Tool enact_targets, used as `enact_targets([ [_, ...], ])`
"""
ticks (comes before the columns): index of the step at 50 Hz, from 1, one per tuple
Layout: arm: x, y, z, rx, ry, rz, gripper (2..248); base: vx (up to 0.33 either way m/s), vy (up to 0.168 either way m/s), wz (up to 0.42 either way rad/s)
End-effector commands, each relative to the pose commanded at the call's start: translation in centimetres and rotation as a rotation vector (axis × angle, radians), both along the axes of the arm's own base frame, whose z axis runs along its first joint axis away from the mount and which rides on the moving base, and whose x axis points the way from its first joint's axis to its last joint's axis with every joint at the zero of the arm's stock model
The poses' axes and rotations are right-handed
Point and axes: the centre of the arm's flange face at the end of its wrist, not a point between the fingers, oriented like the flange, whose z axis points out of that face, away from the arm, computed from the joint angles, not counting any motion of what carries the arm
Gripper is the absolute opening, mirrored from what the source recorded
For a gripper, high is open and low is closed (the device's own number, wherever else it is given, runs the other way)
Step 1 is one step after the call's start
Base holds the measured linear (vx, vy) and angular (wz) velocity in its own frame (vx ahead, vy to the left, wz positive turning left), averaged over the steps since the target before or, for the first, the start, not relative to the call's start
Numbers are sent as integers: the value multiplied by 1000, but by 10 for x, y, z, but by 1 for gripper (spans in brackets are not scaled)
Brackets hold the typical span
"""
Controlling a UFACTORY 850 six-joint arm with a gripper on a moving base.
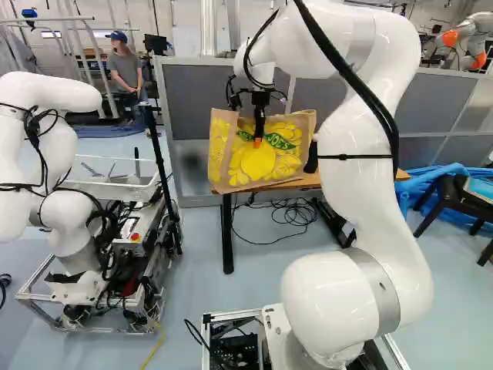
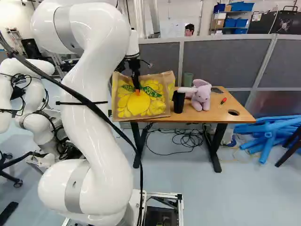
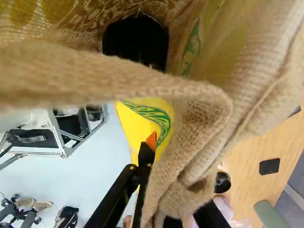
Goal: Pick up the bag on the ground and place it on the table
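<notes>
The black gripper with orange pads (image 1: 259, 142) is clenched on the large tan woven bag with yellow fruit shapes and green lettering (image 2: 142, 101). The bag hangs upright from it, broad printed face toward the base cameras. In the wrist view, 1 of the 2 fingers (image 3: 146, 154) shows against the outside of the bunched fabric at the rim; the other is mostly hidden by folds. The bag's mouth gapes, and a dark patch shows inside, too unclear to name.

The bag is at the left end of the light wooden table with black legs (image 2: 207, 116), as the right base view shows it, and covers that end. Whether its bottom touches the tabletop, I cannot tell.

Just beside the bag stands a black cylindrical cup (image 2: 178, 102), with a green cylinder (image 2: 188, 79) behind it. Next to the cup sits a pale pink plush animal with long ears (image 2: 201, 97); near it on the tabletop lie a flat dark rectangular piece (image 3: 269, 166) and a small red-handled tool (image 2: 223, 100).

Loose black cables (image 2: 188, 138) lie on the floor under the table, and long blue tubes (image 2: 270, 133) are heaped near its right end. Another white robot arm (image 1: 65, 220) stands on a metal-framed cart (image 1: 100, 327) at the left of the left base view.
</notes>
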Motion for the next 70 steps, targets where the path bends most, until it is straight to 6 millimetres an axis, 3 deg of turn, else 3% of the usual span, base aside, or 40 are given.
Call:
enact_targets([
  [7,0,0,0,0,0,0,22,0,0,0],
  [8,0,0,0,0,0,0,44,0,0,0],
  [13,0,0,0,0,0,0,44,0,0,0],
  [14,0,0,0,0,0,0,79,0,0,0],
  [18,0,0,0,0,0,0,79,0,0,0],
  [19,0,0,0,0,0,0,114,0,0,0],
  [23,0,0,0,0,0,0,114,0,0,0],
  [24,0,0,0,0,0,0,150,0,0,0],
  [28,0,0,0,0,0,0,150,0,0,0],
  [29,0,0,0,0,0,0,186,0,0,0],
  [34,-2,0,5,0,-7,0,186,0,0,0],
  [35,-2,0,6,0,-9,0,223,0,0,0],
  [39,-4,0,12,1,-18,0,223,0,0,0],
  [40,-5,0,13,1,-20,0,247,0,0,0],
  [70,-22,-1,60,5,-93,0,247,0,0,0],
])
